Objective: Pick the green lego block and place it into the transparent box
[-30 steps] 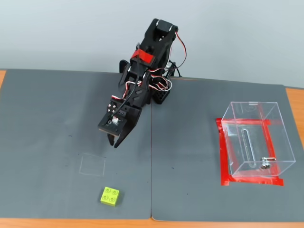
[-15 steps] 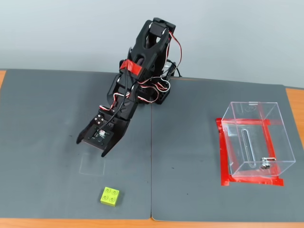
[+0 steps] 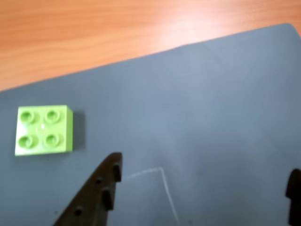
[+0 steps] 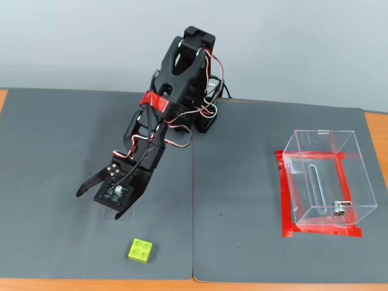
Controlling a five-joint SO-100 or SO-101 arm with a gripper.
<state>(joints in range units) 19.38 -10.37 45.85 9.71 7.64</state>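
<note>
The green lego block (image 4: 140, 250) lies studs-up near the gray mat's (image 4: 254, 182) front edge, untouched. Just behind it hovers the pincer (image 4: 97, 205), spread wide and empty, its arm stretched lower and further forward than a second ago. The transparent box (image 4: 327, 177) stands well apart at the fixed view's right, with bare mat between.

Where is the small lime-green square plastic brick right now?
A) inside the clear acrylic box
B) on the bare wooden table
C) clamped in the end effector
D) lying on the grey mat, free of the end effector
D: the small lime-green square plastic brick lies studs-up on the grey mat, ahead of the open end effector and far from the clear acrylic box.
</note>
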